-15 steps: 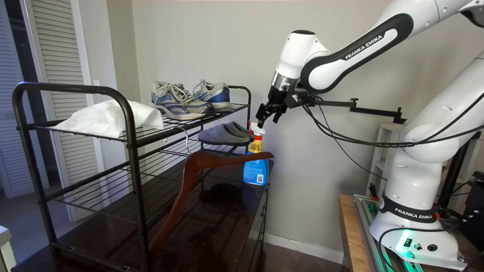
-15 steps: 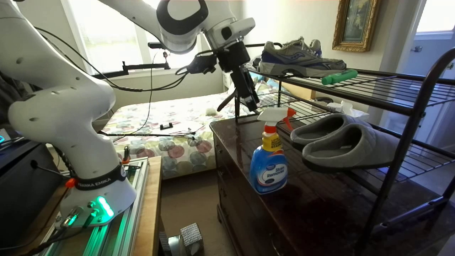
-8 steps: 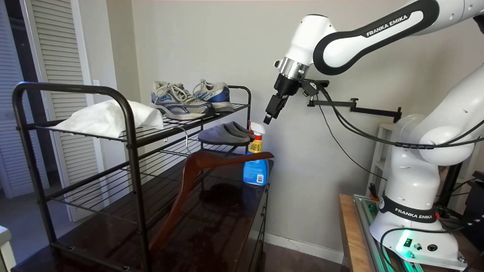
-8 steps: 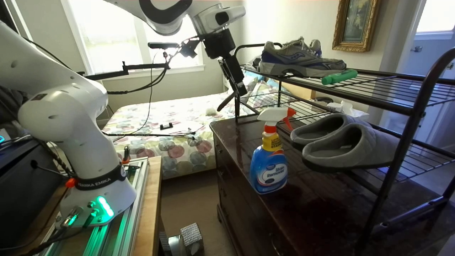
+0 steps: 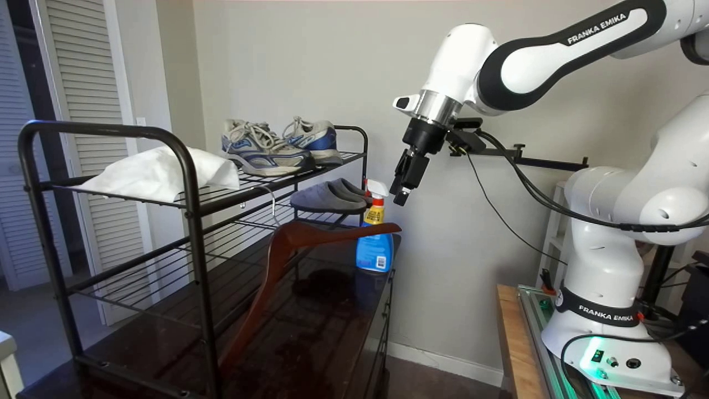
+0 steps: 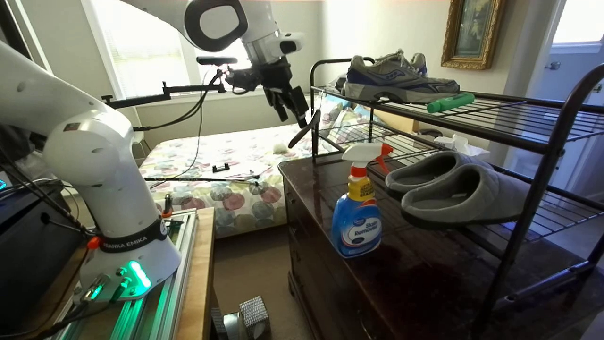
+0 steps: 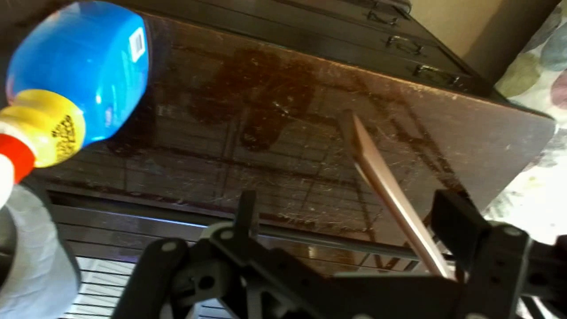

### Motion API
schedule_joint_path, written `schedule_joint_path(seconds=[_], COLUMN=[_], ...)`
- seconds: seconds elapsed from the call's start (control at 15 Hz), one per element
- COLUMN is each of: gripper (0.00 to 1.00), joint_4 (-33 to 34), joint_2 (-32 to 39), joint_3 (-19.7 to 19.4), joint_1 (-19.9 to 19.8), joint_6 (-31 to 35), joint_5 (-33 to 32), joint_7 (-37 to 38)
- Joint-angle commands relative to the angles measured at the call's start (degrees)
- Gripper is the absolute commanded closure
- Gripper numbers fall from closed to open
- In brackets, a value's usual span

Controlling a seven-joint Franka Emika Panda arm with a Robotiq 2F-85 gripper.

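Observation:
My gripper (image 7: 352,213) is open, with its two black fingers wide apart and nothing held. In an exterior view the gripper (image 6: 292,121) hangs beside the tip of a brown wooden hanger (image 6: 306,131). The hanger (image 5: 296,238) hangs tilted at the rack, one arm down toward the dresser top. In the wrist view the hanger (image 7: 394,190) shows between the fingers, closer to the right one; I cannot tell whether they touch. A blue spray bottle (image 6: 357,222) with a white and red nozzle stands upright on the dresser, also in the wrist view (image 7: 84,66).
A dark wire rack (image 5: 194,238) stands on the dresser (image 6: 321,189). Grey slippers (image 6: 465,200) lie on its lower shelf. Sneakers (image 6: 396,80), a green cylinder (image 6: 450,102) and a white cloth (image 5: 160,174) are on top. A bed (image 6: 217,151) lies beyond.
My gripper has drawn back from the rack toward the robot base and the wrist has turned. In the last half second it has dipped slightly. The hanger and bottle have not visibly moved.

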Motion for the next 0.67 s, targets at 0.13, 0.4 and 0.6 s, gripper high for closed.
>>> schedule_joint_path(seconds=[0.13,0.4,0.6], gripper=[0.00,0.00,0.00], joint_4=[0.1,-0.3,-0.5], joint_2=[3.9,2.3,3.8], joint_3=[-6.2,-2.5,-6.1], joint_1=[8.6,5.0,10.0], joint_6=[5.7,3.7,6.5], joint_5=[5.5,3.4,7.0], joint_7=[-17.9,-12.4,-19.9])
